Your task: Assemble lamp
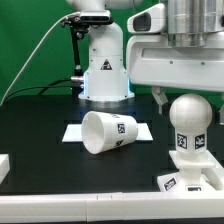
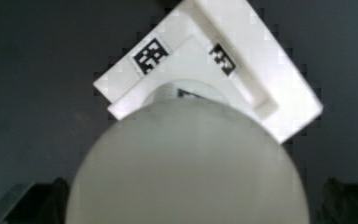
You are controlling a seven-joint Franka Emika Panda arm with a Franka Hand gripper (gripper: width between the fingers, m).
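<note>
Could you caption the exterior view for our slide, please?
Open gripper brackets the bulb on its base; shade lies tipped over.

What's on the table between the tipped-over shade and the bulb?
In the exterior view, only a corner of the marker board beside the shade, then bare black table up to the bulb.

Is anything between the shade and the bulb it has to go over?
Nothing lies on the table between shade and bulb. But the gripper itself straddles the bulb, a finger on each side, so the way down from above is blocked.
</note>
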